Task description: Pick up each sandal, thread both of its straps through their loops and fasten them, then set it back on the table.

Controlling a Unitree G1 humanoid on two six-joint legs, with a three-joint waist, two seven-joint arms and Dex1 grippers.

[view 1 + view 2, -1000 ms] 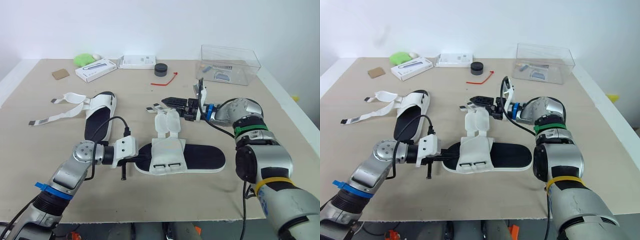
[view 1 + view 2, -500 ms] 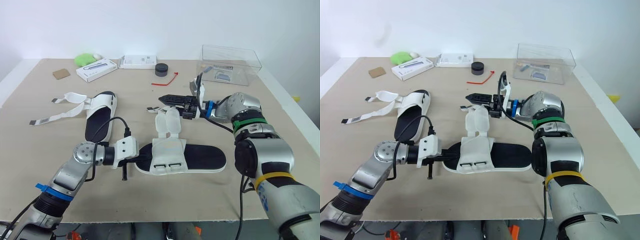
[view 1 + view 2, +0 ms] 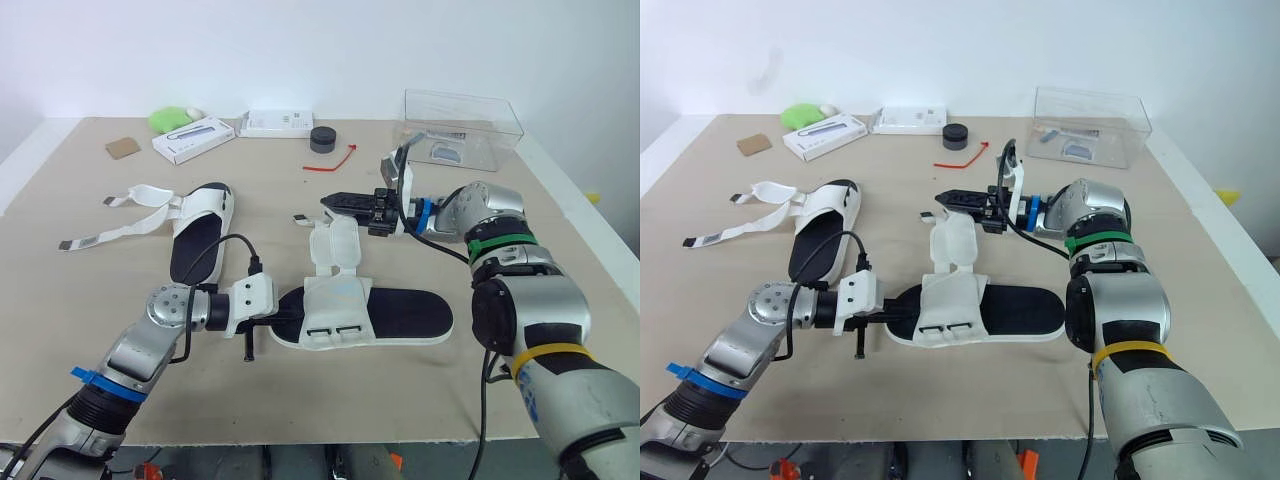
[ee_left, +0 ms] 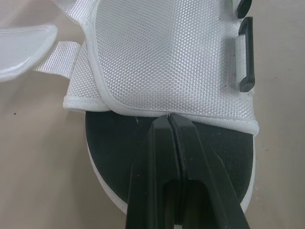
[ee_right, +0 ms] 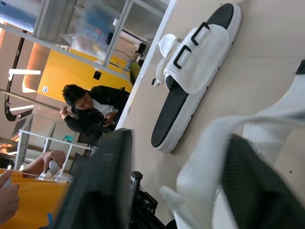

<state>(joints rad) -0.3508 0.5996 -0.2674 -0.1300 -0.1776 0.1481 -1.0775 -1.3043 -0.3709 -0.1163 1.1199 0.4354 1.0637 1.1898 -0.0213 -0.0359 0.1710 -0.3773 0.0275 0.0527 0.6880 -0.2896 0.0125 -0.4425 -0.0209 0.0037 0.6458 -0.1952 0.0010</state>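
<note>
Sandal work centres on the near sandal (image 3: 400, 318), which lies flat at the middle of the table (image 3: 80, 300), its black footbed up. Its two straps (image 3: 333, 243) are unthreaded and flop away from the robot. The left gripper (image 4: 169, 120) lies low along the footbed with its fingers pressed together. Their tips touch the edge of the white mesh upper (image 4: 167, 62), and whether they pinch any fabric is hard to tell. The black loops (image 3: 335, 330) sit free on the upper's nearer side. The right gripper (image 3: 330, 201) hovers just beyond the strap ends, fingers half open and gripping nothing.

A far sandal (image 3: 200, 225) rests well to the left, its loose straps (image 3: 110, 235) splayed toward the table's left edge. Bare tabletop lies open between the two sandals and along the near edge.

Along the far edge stand a clear plastic box (image 3: 462, 125), two white boxes (image 3: 193, 138), a black puck (image 3: 321, 139), a red tie (image 3: 335, 160) and a green lump (image 3: 168, 120). The wall behind is plain white. The right wrist view catches a seated person (image 5: 90, 112) past the table.
</note>
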